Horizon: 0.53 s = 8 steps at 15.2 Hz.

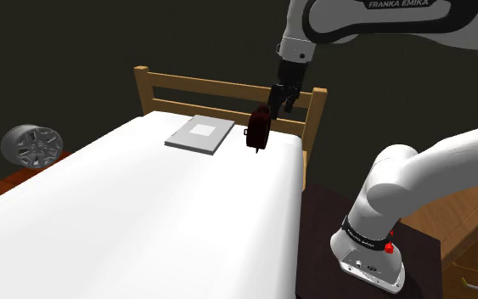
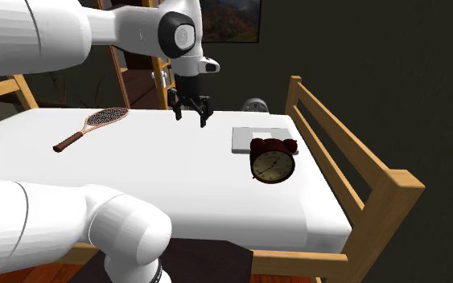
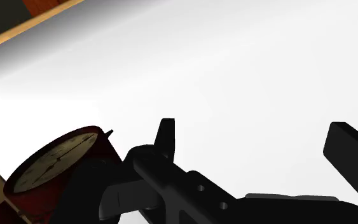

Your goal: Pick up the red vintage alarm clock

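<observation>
Well, in the shoulder view my pincer [image 1: 280,104] hangs open over the white bed [image 1: 143,212]. The dark red alarm clock [image 1: 259,129] stands on the bed just below it, beside a flat grey book [image 1: 199,134]. In the second exterior view my pincer [image 2: 191,117] hovers with its fingers spread, gripping nothing. The clock [image 2: 273,161] stands upright below it and off toward that view's right, apart from it. In the wrist view the clock [image 3: 56,167] sits outside my parted fingers [image 3: 166,135], beside one and not between them.
</observation>
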Tool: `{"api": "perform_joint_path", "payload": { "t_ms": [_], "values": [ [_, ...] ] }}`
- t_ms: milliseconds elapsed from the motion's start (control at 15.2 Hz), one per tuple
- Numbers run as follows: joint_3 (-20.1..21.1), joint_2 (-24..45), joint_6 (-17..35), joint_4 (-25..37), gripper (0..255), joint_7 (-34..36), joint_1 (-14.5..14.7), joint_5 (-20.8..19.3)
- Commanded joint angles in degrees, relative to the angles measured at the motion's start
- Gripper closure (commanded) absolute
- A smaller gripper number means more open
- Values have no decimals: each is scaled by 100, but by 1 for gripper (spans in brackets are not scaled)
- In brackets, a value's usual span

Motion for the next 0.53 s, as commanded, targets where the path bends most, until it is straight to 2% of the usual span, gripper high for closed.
{"api": "perform_joint_path", "payload": {
  "t_ms": [0, 462],
  "values": [
    [0, 0, 0, 0, 0, 0, 0, 0],
    [475, 2343, -407, 1521, 0, 752, -433, -1068]
  ]
}}
